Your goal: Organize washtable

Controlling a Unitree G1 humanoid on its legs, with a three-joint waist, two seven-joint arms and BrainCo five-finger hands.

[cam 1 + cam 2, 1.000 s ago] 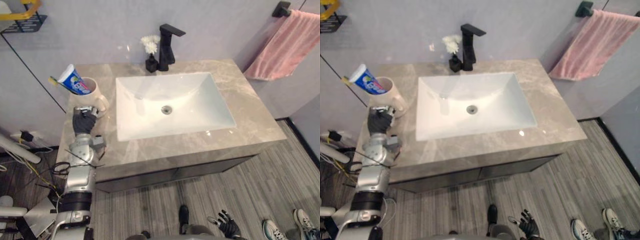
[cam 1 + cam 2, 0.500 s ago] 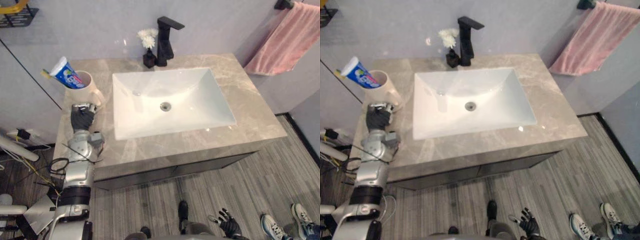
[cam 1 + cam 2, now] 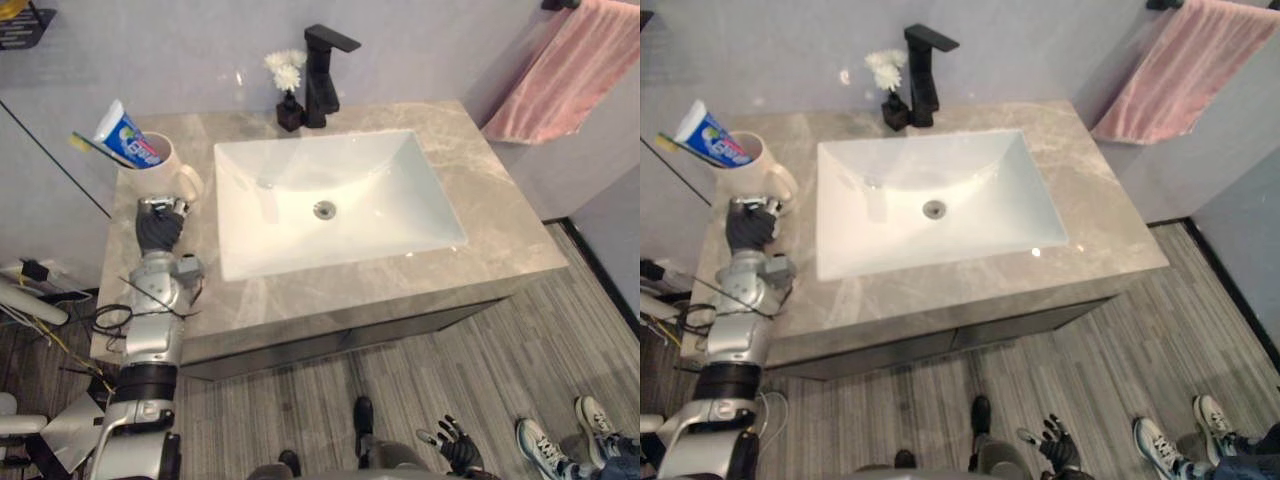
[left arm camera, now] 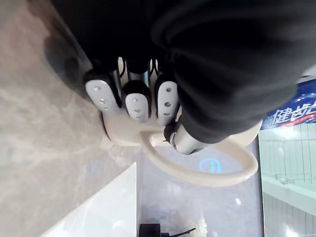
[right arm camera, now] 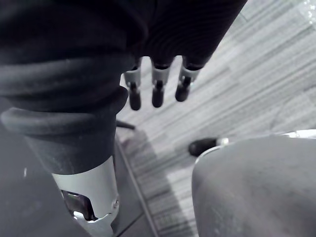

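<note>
A cream mug [image 3: 150, 182] stands at the back left of the marble countertop [image 3: 500, 225], holding a blue-and-white toothpaste tube [image 3: 124, 136] and a yellow toothbrush [image 3: 84, 146]. My left hand [image 3: 158, 228] is right in front of the mug. In the left wrist view its fingers [image 4: 136, 101] curl against the mug's foot and its thumb [image 4: 185, 140] hooks through the mug's handle [image 4: 207, 175]. My right hand [image 3: 458, 447] hangs low over the floor, fingers [image 5: 155, 91] relaxed and holding nothing.
A white sink [image 3: 420, 170] fills the middle of the counter, with a black faucet [image 3: 320, 70] and a small black vase of white flowers [image 3: 287, 95] behind it. A pink towel [image 3: 570, 70] hangs at the right wall. A person's shoes [image 3: 545, 452] show at the lower right.
The whole picture has shifted, so the camera moved. My left hand stays at the mug's handle and the mug stands in the same spot.
</note>
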